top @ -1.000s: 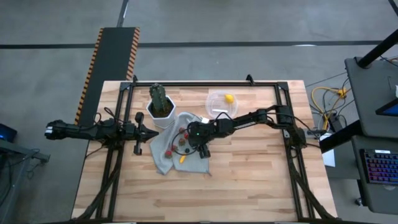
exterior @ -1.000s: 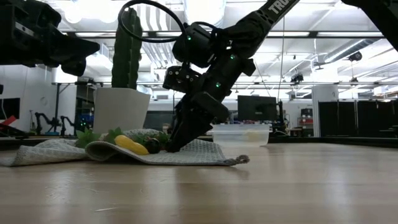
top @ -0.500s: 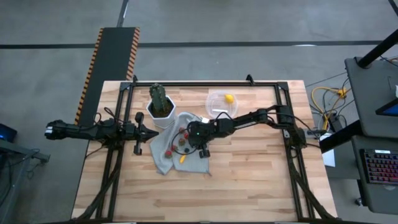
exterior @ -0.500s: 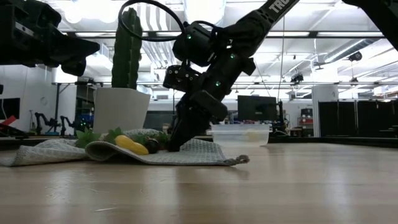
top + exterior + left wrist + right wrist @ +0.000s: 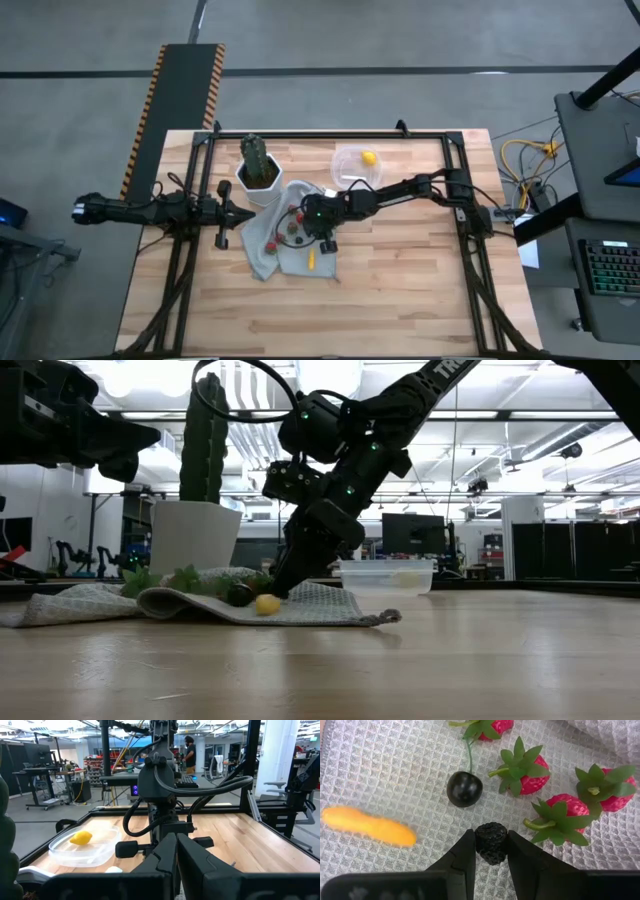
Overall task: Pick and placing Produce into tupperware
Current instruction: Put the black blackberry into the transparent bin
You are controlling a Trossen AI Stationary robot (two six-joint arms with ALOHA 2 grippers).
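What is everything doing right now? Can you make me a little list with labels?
right gripper: jaws closed on the blackberry, down on the cloth
left gripper: shut, waiting by the cloth's edge
tupperware: holds one lemon
on cloth: strawberries, a cherry, a yellow-orange piece
cactus pot: beside the cloth

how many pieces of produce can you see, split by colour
red strawberries: 4
dark pieces (cherry, blackberry): 2
yellow-orange piece: 1
yellow lemon in the tupperware: 1
total: 8
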